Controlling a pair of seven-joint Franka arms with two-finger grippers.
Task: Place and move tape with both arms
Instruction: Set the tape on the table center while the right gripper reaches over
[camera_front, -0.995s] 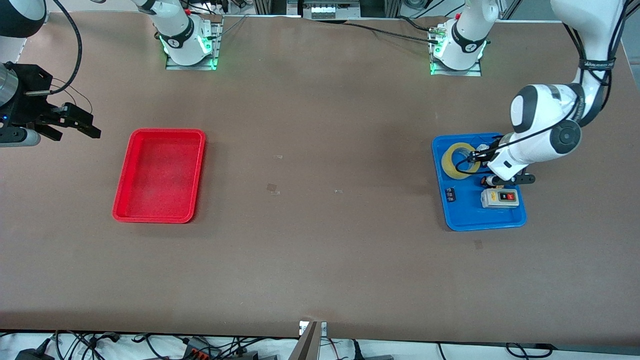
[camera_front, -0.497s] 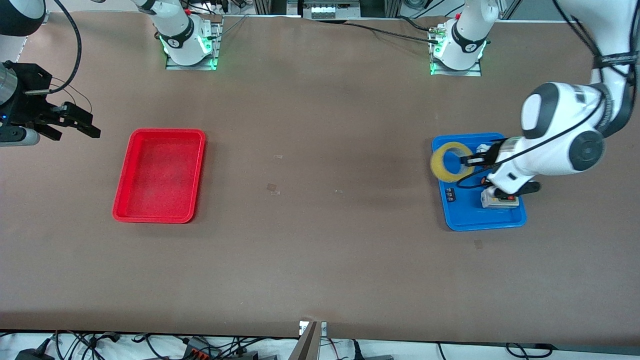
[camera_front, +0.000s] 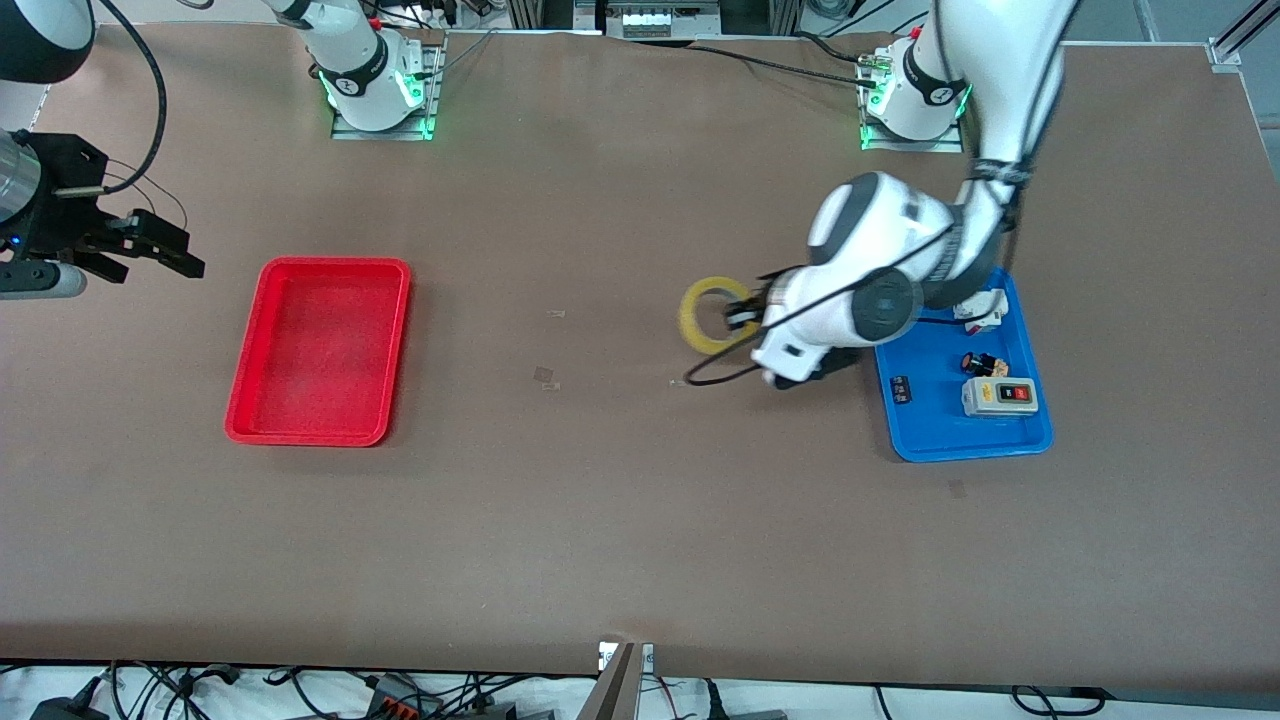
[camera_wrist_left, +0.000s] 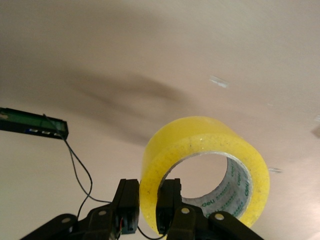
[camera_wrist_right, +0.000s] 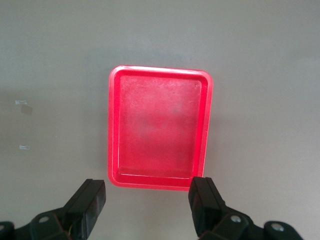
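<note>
The yellow tape roll (camera_front: 708, 314) hangs in the air over the bare table between the blue tray (camera_front: 940, 430) and the table's middle. My left gripper (camera_front: 738, 316) is shut on its wall, one finger inside the core and one outside. In the left wrist view the tape (camera_wrist_left: 200, 150) hangs roughly flat with its wall between the fingers (camera_wrist_left: 129, 205) of the left gripper (camera_wrist_left: 148, 206). My right gripper (camera_front: 160, 252) is open and empty, held in the air past the red tray (camera_front: 270, 330) at the right arm's end; in the right wrist view the gripper (camera_wrist_right: 148, 204) looks down on the red tray (camera_wrist_right: 159, 186).
The blue tray holds a white-grey switch box (camera_front: 996, 397) and a few small parts (camera_front: 900, 389). The red tray is empty. Small tape scraps (camera_front: 545, 377) lie on the brown table near its middle.
My left gripper has lifted the tape out of the blue tray and carried it toward the table's middle. The right gripper has stayed in place.
</note>
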